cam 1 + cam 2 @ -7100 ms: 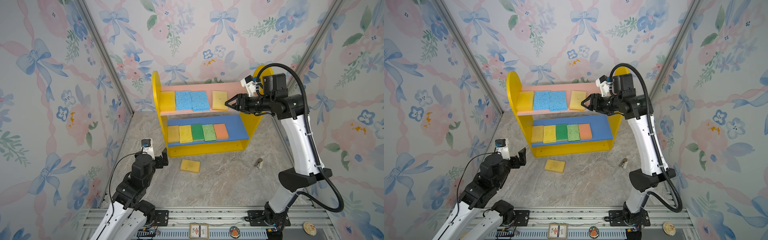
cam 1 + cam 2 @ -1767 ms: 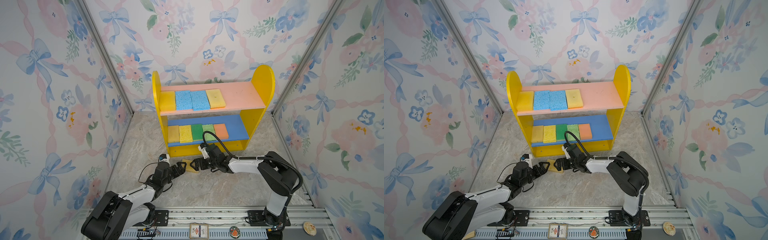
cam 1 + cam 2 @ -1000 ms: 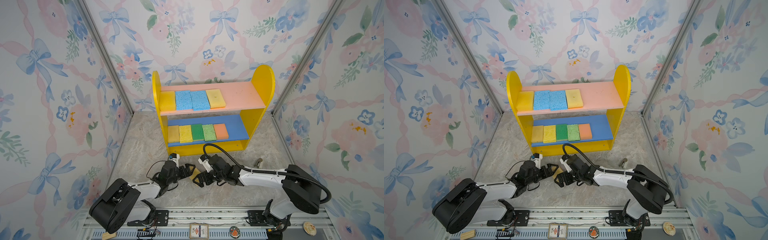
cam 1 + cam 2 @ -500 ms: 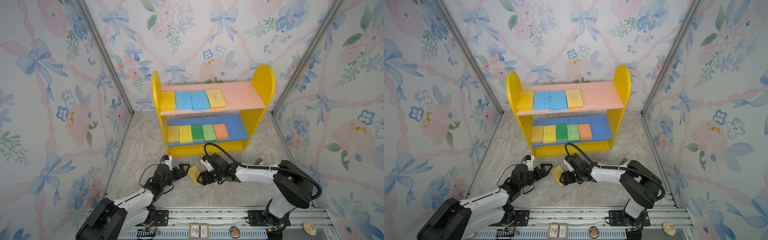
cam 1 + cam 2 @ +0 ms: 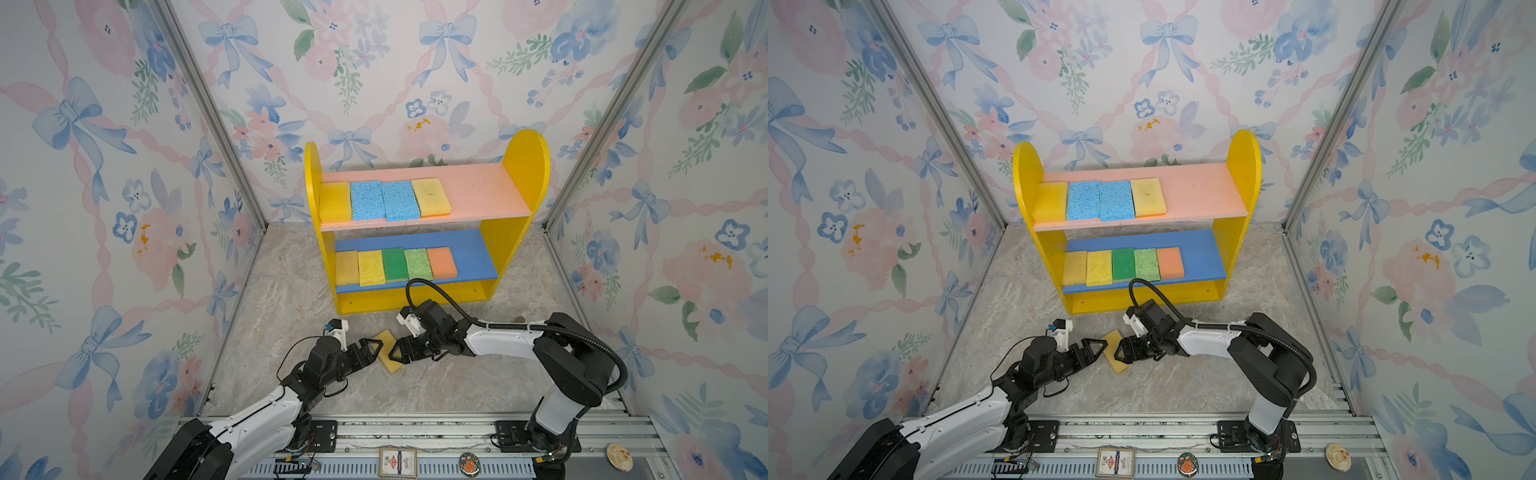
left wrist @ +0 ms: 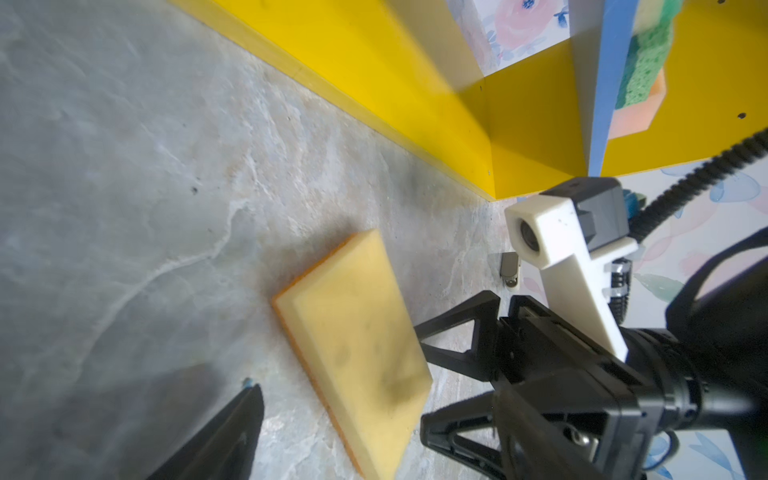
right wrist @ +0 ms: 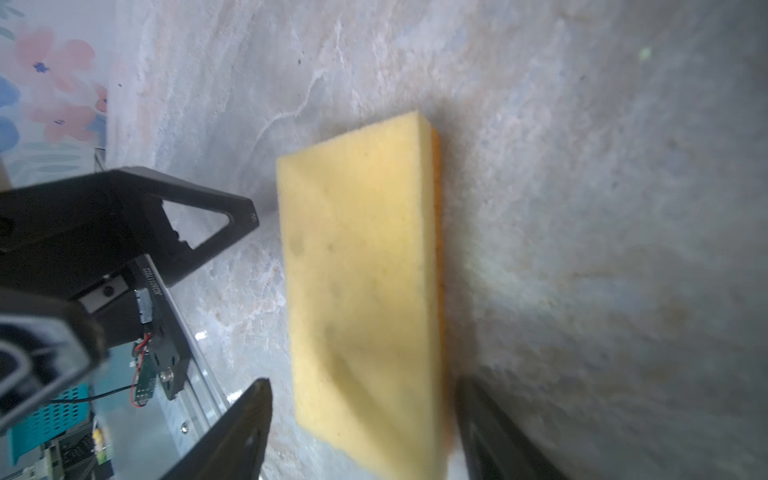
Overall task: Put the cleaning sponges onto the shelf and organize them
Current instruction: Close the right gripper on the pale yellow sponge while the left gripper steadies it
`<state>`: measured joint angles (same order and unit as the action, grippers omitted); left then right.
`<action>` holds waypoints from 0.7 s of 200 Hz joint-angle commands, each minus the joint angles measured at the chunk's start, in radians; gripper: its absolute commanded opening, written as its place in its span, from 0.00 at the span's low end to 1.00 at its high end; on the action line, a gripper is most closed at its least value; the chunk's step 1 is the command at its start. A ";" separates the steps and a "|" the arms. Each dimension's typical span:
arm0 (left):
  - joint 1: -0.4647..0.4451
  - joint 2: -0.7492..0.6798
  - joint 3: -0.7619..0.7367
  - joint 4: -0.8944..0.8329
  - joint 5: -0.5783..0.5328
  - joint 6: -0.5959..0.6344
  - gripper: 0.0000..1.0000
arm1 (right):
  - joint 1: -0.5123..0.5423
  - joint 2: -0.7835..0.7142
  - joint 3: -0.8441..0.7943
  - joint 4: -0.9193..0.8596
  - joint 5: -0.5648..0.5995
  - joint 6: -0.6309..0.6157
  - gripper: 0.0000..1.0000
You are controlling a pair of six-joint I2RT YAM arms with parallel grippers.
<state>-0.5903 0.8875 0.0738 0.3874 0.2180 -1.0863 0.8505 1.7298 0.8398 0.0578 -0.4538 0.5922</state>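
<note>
Lower centre of frame: yellow sponge (image 7: 361, 291) flat on floor (image 5: 415, 386) — light, soft foam, judged best pinched across long edges. Right gripper (image 5: 394, 352) jaws apart, straddling it — left gripper (image 5: 378, 351) spread wide, just beside.

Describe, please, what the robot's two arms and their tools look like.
Both the left arm and right arm have white link shells with black joints. The left tool and right tool are black with hollow triangular fingers, each under a white camera mount. A black corrugated cable loops off the right arm.
</note>
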 commanded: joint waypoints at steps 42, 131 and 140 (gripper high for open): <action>-0.029 0.145 -0.053 0.183 0.006 -0.070 0.81 | -0.016 0.063 -0.051 0.090 -0.087 0.078 0.70; -0.098 0.332 -0.002 0.379 -0.009 -0.095 0.75 | 0.014 0.062 -0.025 0.059 -0.039 0.098 0.51; -0.098 0.321 -0.007 0.379 -0.014 -0.098 0.75 | 0.014 0.055 -0.022 0.041 -0.023 0.097 0.47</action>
<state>-0.6754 1.2186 0.0677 0.7376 0.1936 -1.1652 0.8463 1.7714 0.8162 0.1684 -0.5144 0.6907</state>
